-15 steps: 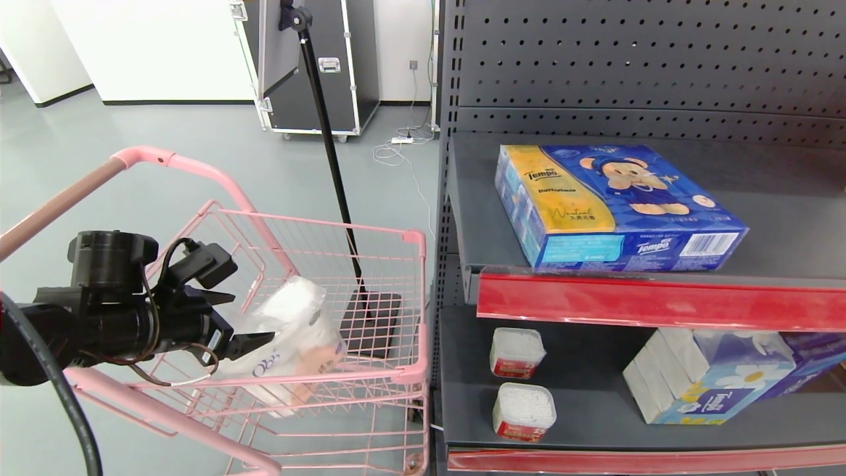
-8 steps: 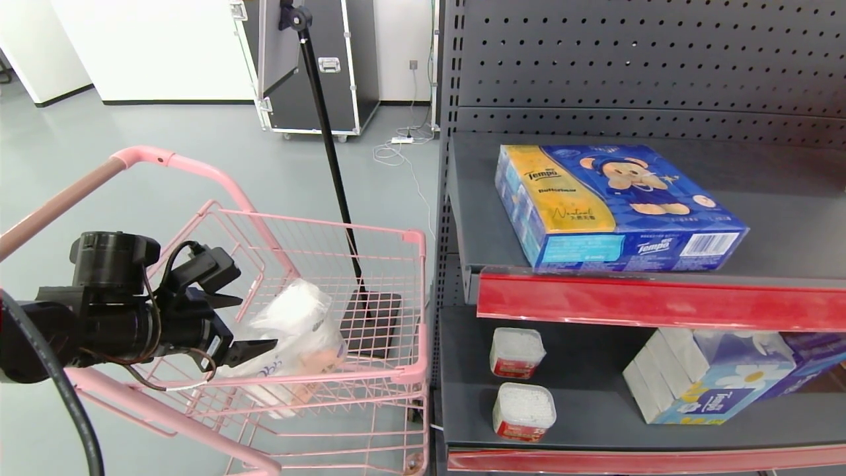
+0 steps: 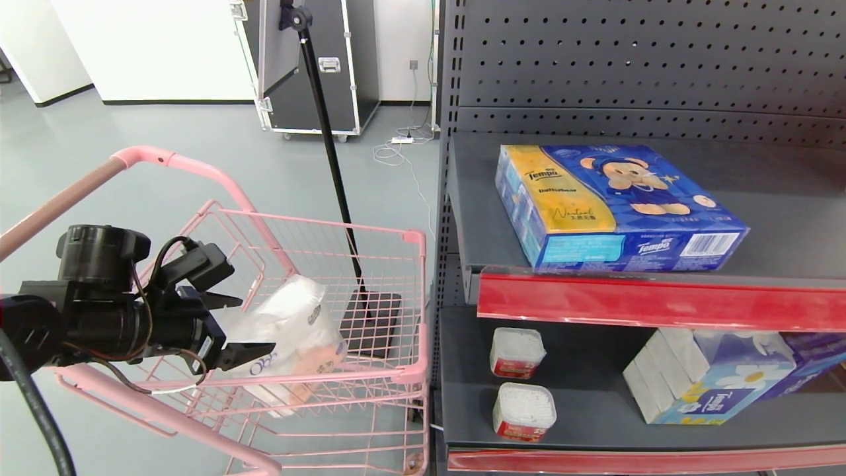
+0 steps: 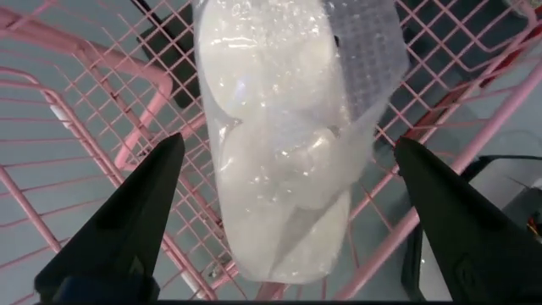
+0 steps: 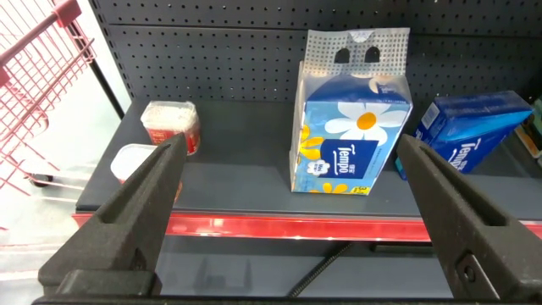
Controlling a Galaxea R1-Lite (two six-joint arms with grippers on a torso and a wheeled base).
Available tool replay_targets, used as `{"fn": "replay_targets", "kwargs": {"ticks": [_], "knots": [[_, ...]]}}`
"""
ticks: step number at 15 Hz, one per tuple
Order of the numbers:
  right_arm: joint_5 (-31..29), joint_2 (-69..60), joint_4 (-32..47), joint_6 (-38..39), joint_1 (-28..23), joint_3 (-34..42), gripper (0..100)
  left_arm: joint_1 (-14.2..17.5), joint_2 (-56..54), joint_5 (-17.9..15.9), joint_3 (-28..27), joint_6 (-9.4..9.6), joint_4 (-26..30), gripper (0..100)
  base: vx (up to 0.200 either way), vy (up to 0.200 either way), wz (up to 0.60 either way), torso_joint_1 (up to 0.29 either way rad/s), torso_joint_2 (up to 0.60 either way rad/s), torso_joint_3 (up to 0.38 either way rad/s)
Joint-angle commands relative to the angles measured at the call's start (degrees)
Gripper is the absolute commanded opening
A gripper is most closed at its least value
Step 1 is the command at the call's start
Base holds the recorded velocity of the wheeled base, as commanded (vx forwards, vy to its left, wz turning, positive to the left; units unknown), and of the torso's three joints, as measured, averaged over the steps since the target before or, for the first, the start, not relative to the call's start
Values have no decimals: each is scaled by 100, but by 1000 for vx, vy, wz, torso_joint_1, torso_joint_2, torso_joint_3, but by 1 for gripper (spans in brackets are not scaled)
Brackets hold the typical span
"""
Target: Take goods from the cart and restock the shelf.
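A white plastic-wrapped pack of tissue rolls (image 3: 297, 324) stands tilted in the pink wire cart (image 3: 396, 238). My left gripper (image 3: 238, 324) is open over the cart, one finger on each side of the pack, apart from it. In the left wrist view the pack (image 4: 279, 152) fills the gap of the left gripper (image 4: 288, 144). My right gripper (image 5: 292, 140) is open with nothing in it, facing the lower shelf (image 5: 246, 178). On the upper shelf (image 3: 780, 198) lies a flat blue tissue box (image 3: 615, 205).
The lower shelf holds two white tubs (image 3: 517, 352), also seen as tubs (image 5: 174, 127), a daisy-print tissue pack (image 5: 356, 127) and a blue box (image 5: 478, 127). A black stand pole (image 3: 327, 132) rises behind the cart. A black case (image 3: 317, 66) stands at the back.
My left arm has drawn back slightly to the left. The pack stays in the cart between the open fingers, barely shifted.
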Motion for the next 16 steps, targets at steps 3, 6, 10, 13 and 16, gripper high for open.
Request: {"fn": "replay_targets", "kwargs": {"ticks": [3, 6, 10, 13, 16], "knots": [[0, 9, -1, -1, 0, 0, 100, -6, 49, 4, -8, 69, 9, 100, 0, 0, 0, 0, 0, 0], [0, 0, -1, -1, 0, 0, 100, -32, 242, 4, 1, 263, 18, 100, 0, 0, 0, 0, 0, 0], [0, 9, -1, -1, 0, 0, 100, -137, 532, 48, -43, 359, 18, 100, 0, 0, 0, 0, 0, 0], [0, 0, -1, -1, 0, 0, 100, -260, 752, 74, -149, 351, 18, 100, 0, 0, 0, 0, 0, 0], [0, 0, -1, -1, 0, 0, 100, -384, 1042, 109, -237, 351, 18, 100, 0, 0, 0, 0, 0, 0]]}}
